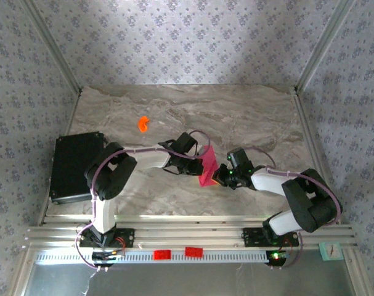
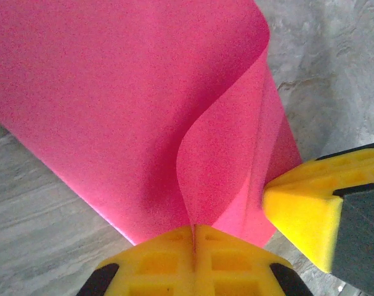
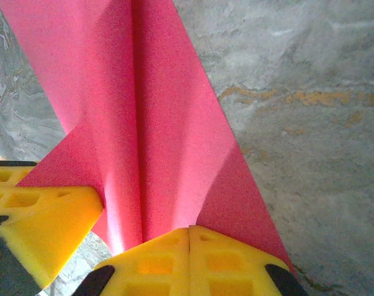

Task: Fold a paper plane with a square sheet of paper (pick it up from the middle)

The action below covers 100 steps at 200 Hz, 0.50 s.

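Observation:
The square sheet of paper (image 1: 207, 166) is magenta-pink and held up off the table between both grippers, at the middle near side. My left gripper (image 1: 198, 163) is shut on its left side, my right gripper (image 1: 219, 176) on its right side. In the left wrist view the sheet (image 2: 125, 92) curls over in a loop, and my left gripper (image 2: 194, 229) pinches its edge, with a right fingertip (image 2: 304, 213) beside it. In the right wrist view the sheet (image 3: 168, 117) has a lengthwise crease and runs into the closed right gripper (image 3: 190, 231). A left fingertip (image 3: 42, 219) presses close at the left.
A small orange plastic piece (image 1: 143, 123) lies on the marble table (image 1: 254, 117) at the back left. A black box (image 1: 76, 166) sits at the left edge. Patterned walls enclose three sides. An aluminium rail (image 1: 193, 233) runs along the near edge.

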Each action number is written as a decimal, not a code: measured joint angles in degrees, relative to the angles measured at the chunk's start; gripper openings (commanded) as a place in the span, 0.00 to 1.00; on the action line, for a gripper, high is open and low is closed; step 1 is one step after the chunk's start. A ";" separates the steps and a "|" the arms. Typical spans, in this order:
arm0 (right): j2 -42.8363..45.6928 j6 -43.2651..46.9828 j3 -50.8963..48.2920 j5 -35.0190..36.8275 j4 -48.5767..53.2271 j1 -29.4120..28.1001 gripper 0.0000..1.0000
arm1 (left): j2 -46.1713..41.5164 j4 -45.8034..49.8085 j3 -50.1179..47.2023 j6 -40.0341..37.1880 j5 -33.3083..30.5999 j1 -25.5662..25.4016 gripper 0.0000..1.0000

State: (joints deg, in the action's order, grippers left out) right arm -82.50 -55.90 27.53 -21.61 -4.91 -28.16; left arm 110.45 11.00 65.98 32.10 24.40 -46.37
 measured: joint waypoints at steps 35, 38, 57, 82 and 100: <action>0.00 0.02 0.04 0.02 0.09 0.00 0.07 | 0.28 1.11 1.40 -1.07 -0.81 0.02 0.01; 0.00 0.02 0.07 0.02 0.11 0.00 0.07 | 0.33 1.14 1.53 -1.16 -0.87 0.02 0.01; 0.00 0.20 0.07 0.00 0.15 0.00 0.07 | 0.35 1.29 1.88 -1.60 -1.14 0.02 0.01; 0.00 0.20 0.07 0.00 0.17 0.00 0.07 | 0.37 1.88 2.14 -2.14 -1.33 0.02 0.01; 0.00 0.22 0.07 0.00 0.17 0.00 0.07 | 0.68 2.40 2.62 -2.45 -1.53 0.02 0.01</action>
State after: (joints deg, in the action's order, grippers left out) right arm -82.50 -55.68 27.59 -21.61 -4.73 -28.16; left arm 111.13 13.41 68.60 29.65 22.87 -46.35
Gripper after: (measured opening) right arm 0.076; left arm 0.055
